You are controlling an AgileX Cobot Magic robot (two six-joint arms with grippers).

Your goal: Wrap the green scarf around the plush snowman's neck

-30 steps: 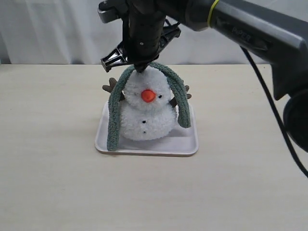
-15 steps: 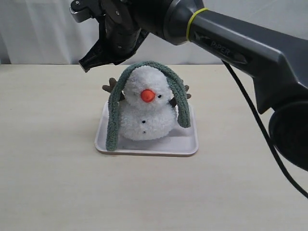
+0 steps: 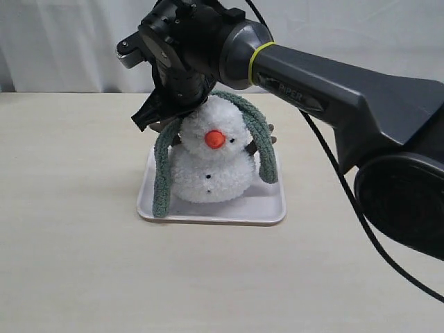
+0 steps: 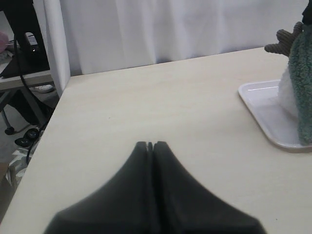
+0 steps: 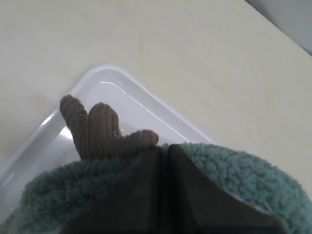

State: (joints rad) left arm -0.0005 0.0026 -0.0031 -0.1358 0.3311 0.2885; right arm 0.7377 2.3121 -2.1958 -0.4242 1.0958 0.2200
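Green scarf (image 3: pixel 163 173): unchanged, arched over plush snowman's (image 3: pixel 211 170) head, above neck (image 3: pixel 208 155) | counter (image 3: pixel 69 263), white tray (image 3: pixel 267 208): beneath snowman | right pincer (image 3: pixel 148 116): clenched, now lowered onto scarf beside snowman's head, probably to push it neckward | left pincer (image 4: pixel 150 145): clenched, well clear of snowman

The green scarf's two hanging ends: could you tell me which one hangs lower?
The end on the left of the exterior view hangs lower, reaching the white tray's rim; the other end stops beside the snowman's body.

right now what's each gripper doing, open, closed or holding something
Left gripper: closed, holding nothing.
Right gripper: closed, tips at the scarf on the snowman, nothing visibly pinched.
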